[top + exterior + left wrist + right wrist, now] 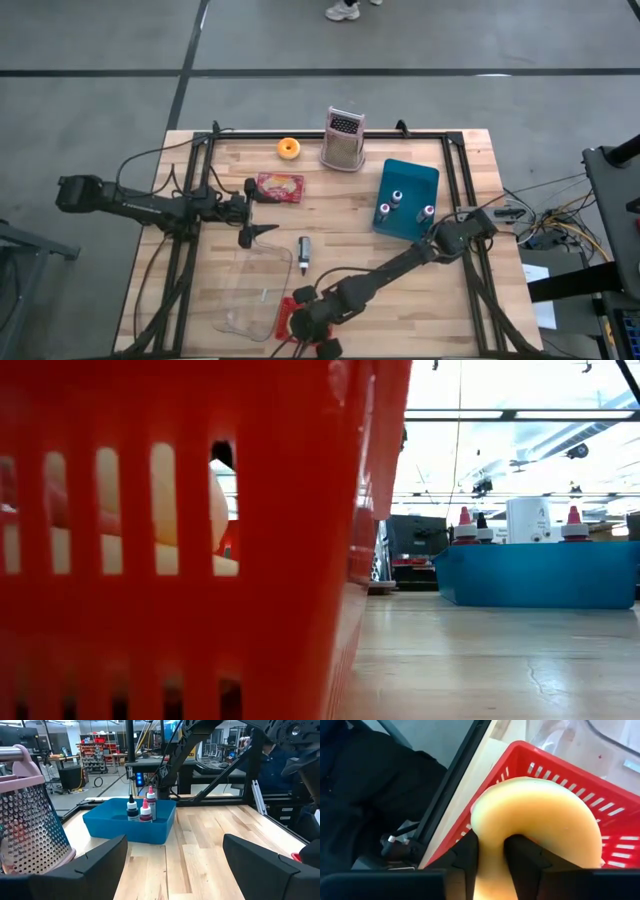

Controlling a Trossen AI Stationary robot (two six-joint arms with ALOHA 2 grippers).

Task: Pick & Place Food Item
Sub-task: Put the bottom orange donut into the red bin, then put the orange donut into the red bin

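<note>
From above your right gripper point(305, 322) sits over the red basket point(287, 312) at the desk's near edge for the drop, low view shows the pale food item point(180, 510) inside it, left gripper point(172, 865) idles wide apart mid-desk, and right wrist shows fingers point(470, 855) clamped on it.

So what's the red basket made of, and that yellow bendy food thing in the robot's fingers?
The red basket looks like moulded plastic: smooth, slightly shiny, with neat rows of slots in its walls. The yellow food item looks like soft rubber or plastic, probably a toy: its skin is smooth, even and waxy. The right gripper straddles it over the basket.
</note>
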